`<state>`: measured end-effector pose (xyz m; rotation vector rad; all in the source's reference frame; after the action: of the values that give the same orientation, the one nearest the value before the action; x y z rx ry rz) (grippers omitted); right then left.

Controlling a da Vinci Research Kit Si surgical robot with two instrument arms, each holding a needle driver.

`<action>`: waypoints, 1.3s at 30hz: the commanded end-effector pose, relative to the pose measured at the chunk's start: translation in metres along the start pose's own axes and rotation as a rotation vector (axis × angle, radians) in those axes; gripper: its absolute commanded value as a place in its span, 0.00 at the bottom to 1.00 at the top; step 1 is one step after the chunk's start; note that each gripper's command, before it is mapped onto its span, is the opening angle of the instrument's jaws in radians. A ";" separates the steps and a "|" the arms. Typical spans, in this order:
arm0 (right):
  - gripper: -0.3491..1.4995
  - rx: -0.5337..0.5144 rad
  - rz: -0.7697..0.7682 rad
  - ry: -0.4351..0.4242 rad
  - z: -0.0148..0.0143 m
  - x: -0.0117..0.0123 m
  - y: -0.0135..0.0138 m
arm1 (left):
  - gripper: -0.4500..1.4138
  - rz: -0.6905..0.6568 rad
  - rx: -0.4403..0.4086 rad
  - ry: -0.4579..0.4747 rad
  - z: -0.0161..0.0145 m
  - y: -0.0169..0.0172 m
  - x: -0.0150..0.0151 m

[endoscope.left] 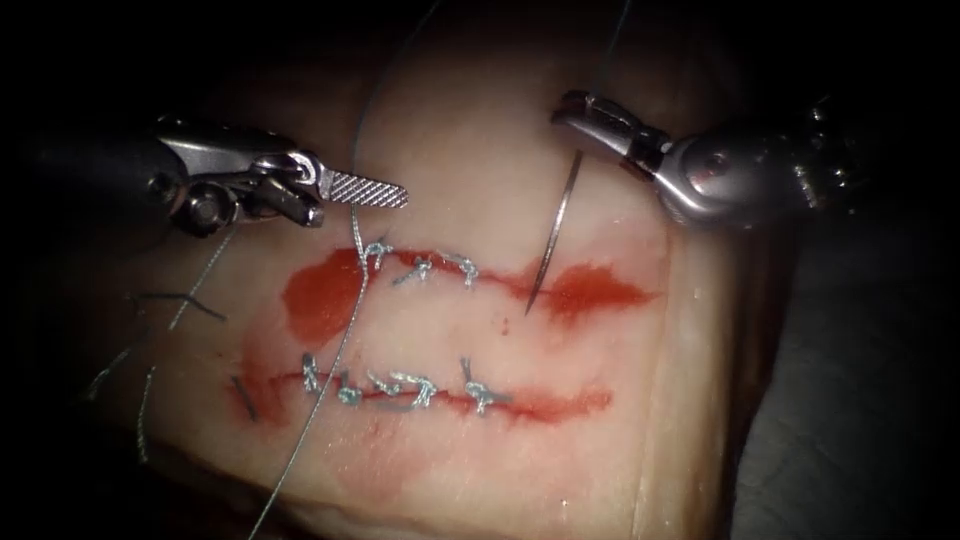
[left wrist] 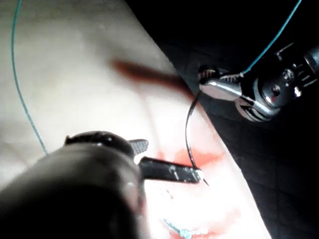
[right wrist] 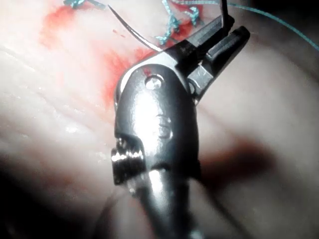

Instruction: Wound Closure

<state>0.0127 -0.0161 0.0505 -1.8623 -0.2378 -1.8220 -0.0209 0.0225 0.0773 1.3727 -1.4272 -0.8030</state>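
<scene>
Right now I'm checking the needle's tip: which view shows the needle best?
The endoscope view: the whole needle hangs from the right tool, tip at the upper cut. The left wrist view partly hides its tip; the right wrist view shows the tip half.

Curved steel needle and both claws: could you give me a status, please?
Right claw shut on curved steel needle near its tail. Tip at upper cut's right end. Left claw open, empty.

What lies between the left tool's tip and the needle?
In the endoscope view, bare tissue lies between the left tool and the needle, which the right tool holds near its tail end.
</scene>
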 end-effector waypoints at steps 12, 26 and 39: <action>0.00 0.086 -0.129 -0.120 0.0014 -0.0007 -0.0008 | 0.25 0.203 -0.338 0.196 0.0033 0.0031 0.0034; 0.00 0.147 -0.337 -0.039 0.0015 -0.0010 0.0004 | 0.00 0.299 -0.463 0.147 0.0089 0.0043 0.0056; 0.00 0.005 -0.582 0.047 0.0017 -0.0009 0.0003 | 0.00 0.320 -0.707 0.190 0.0091 0.0074 0.0082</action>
<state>0.0132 -0.0154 0.0493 -1.8597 -0.8553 -2.2625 -0.0306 0.0138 0.0826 0.6377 -1.0224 -0.8257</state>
